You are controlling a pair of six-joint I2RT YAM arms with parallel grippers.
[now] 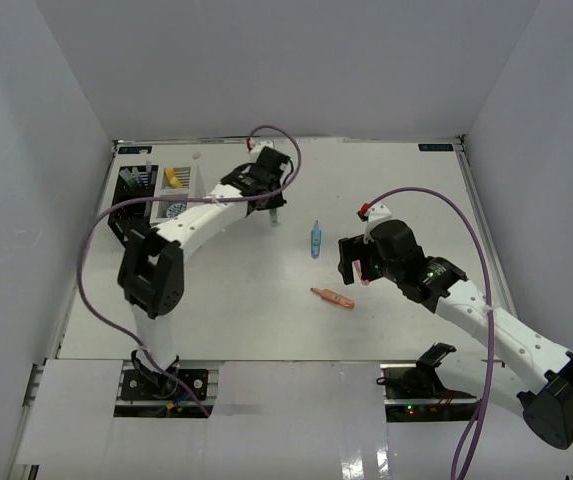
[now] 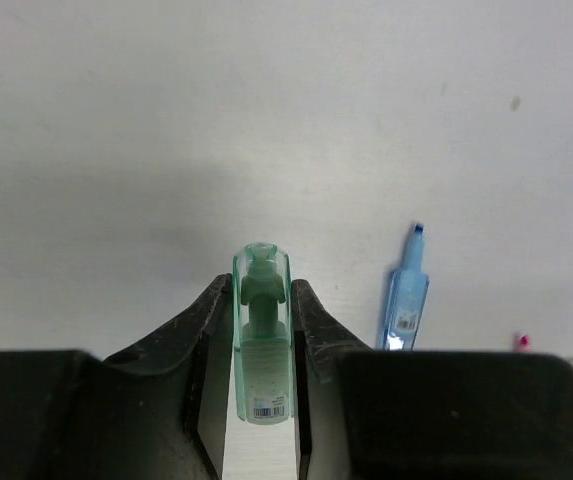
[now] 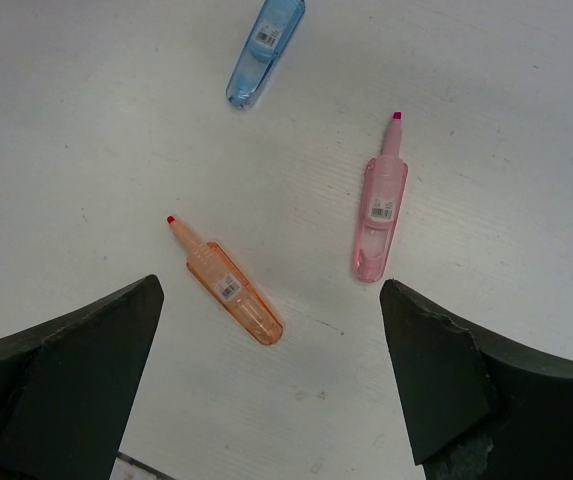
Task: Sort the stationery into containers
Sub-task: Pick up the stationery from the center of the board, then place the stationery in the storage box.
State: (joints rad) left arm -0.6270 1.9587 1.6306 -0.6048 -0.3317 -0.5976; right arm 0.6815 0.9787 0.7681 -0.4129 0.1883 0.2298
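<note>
Our left fingers [image 2: 209, 322] are closed narrowly on the green marker [image 2: 262, 345], one on each long side, with its clear cap end pointing away from the wrist. Gripped across the sides like this, it should not roll or twist out. It has left the desk [image 1: 266, 335].

In the top view this grasp sits just above centre. The black container [image 1: 131, 188] and white container [image 1: 180, 182] stand side by side in the upper left corner, close to the desk's back edge. The way there looks open, though our own left forearm [image 1: 201, 218] lies across it, so we judge that keeping it lifted while swinging left is the safer course.

Our right fingers [image 3: 71, 370] stand wide and hold nothing. They hover over the orange marker [image 3: 232, 293] and the pink marker [image 3: 379, 212], which lie apart with bare desk around each. The blue marker [image 3: 264, 45] lies near the middle of the top view, between the two arms and well clear of every edge.
</note>
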